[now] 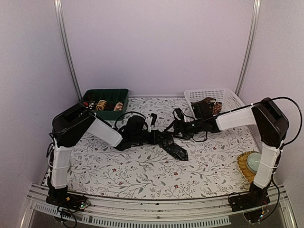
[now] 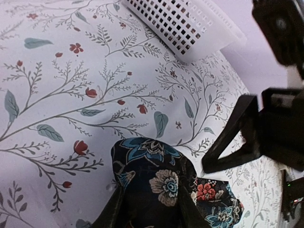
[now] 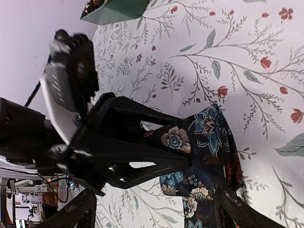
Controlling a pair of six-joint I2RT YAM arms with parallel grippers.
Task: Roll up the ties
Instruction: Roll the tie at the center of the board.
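A dark floral tie (image 1: 176, 149) lies on the flowered cloth at the table's middle, its pointed end toward the front right. My left gripper (image 1: 164, 137) is shut on a folded end of it. In the left wrist view the tie (image 2: 161, 180) bulges between my left gripper's (image 2: 152, 209) fingers. My right gripper (image 1: 176, 127) faces the left one from the right, open. In the right wrist view its fingers (image 3: 228, 209) stand wide apart around the tie (image 3: 209, 156), with the left gripper (image 3: 183, 142) pinching the fold.
A white mesh basket (image 1: 223, 95) at the back right holds more ties (image 1: 206, 107); it also shows in the left wrist view (image 2: 190, 28). A dark green compartment tray (image 1: 105, 114) at the back left holds coiled ties (image 1: 101, 104). A wicker mat with a pale cup (image 1: 251, 164) is at the right.
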